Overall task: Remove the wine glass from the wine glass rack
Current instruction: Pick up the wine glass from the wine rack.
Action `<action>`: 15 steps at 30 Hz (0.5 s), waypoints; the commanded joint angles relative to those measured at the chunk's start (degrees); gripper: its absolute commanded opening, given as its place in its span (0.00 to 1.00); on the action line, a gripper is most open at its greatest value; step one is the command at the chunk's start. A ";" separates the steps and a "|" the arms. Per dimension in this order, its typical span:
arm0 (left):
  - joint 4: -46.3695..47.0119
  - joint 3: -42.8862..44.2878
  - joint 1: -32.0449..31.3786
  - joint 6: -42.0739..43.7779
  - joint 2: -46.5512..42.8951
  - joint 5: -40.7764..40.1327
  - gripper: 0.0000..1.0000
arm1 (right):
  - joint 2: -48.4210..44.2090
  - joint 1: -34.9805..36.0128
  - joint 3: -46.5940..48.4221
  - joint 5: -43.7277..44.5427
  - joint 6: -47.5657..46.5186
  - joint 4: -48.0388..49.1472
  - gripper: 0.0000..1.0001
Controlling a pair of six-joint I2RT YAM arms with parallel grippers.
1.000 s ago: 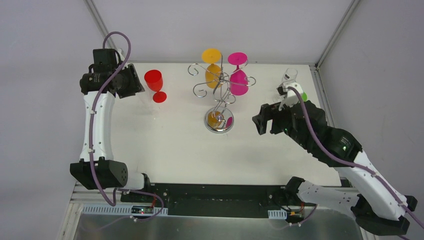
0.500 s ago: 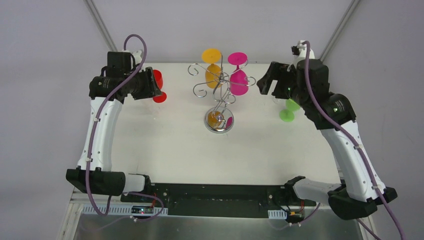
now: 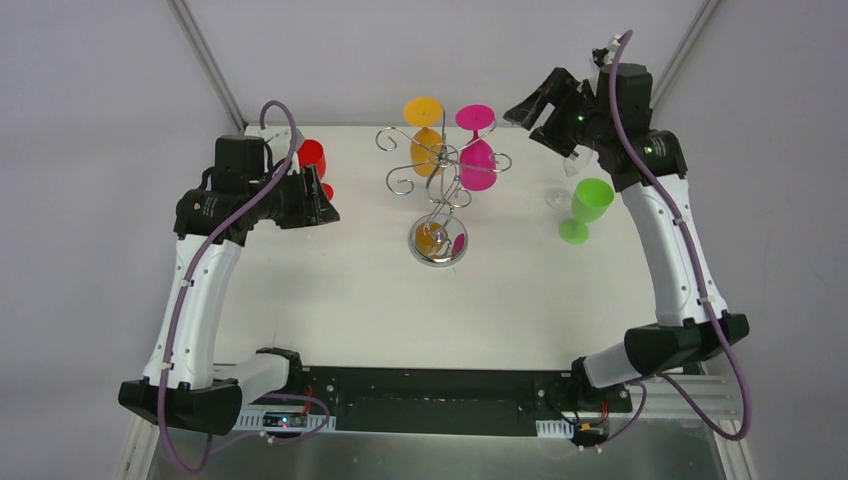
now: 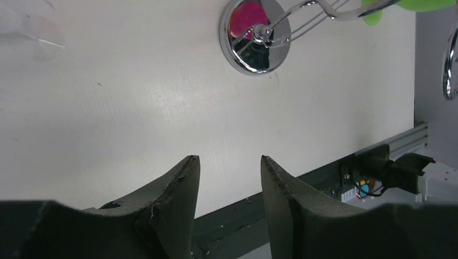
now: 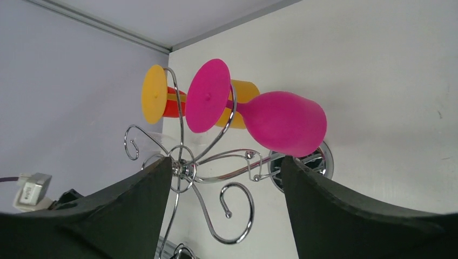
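Both arms had shifted since a second earlier. Now the right gripper point(image 5: 226, 162), jaws wide and empty, faced the pink wine glass point(image 3: 478, 160) hanging beside an orange glass point(image 3: 424, 135) on the wine glass rack point(image 3: 440, 190) mid-table. Half open and empty, the left gripper point(image 4: 229, 159) part-hid a red glass point(image 3: 310, 155); a green glass point(image 3: 585, 205) stood on the white table point(image 3: 350, 290).

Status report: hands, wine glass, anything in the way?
Left hand open, empty. Right hand open, facing pink wine glass hanging on rack. Orange glass hangs beside it.
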 commanded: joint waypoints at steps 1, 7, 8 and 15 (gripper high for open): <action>2.08 -3.67 -1.09 -1.48 -2.61 7.34 0.47 | 3.83 -1.24 5.43 -8.05 3.94 5.01 0.76; 2.75 -7.62 -1.91 -1.91 -5.25 8.12 0.47 | 9.81 -1.89 10.40 -11.23 4.32 6.46 0.70; 2.79 -8.05 -1.88 -1.76 -5.61 8.05 0.47 | 10.74 -1.92 11.14 -11.98 4.75 6.50 0.67; 2.81 -9.07 -1.87 -0.81 -6.96 7.25 0.49 | 13.82 -2.14 11.10 -13.45 7.43 10.57 0.57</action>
